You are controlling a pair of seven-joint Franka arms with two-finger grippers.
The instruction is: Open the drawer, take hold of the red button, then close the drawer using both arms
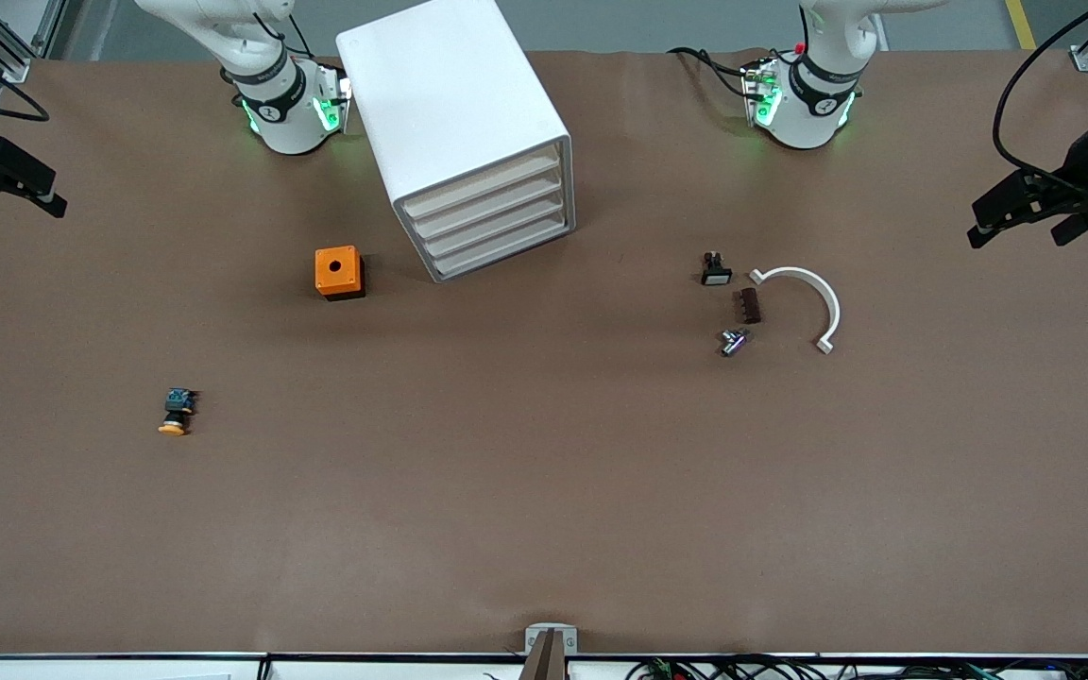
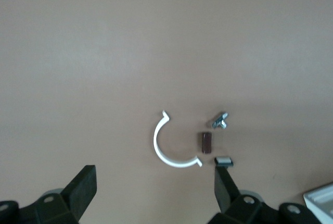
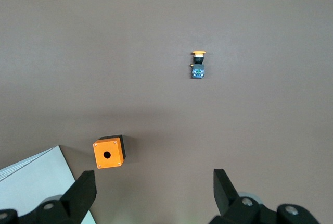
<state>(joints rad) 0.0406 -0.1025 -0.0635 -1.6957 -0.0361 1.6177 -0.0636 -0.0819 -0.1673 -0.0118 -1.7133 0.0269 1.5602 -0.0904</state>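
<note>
Orange-capped button nearest; closed drawer away from fingers.

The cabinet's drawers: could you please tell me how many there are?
4, stacked in the white cabinet: top drawer, then three below, all shut.

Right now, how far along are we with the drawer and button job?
Nothing looks done yet. All four drawers of the white cabinet are shut, including the top drawer, and the red button is in view. Nothing is in hand: the left tool and right tool both hang open and empty at the table's ends. Left: open the top drawer, take the button, close the drawer.
</note>
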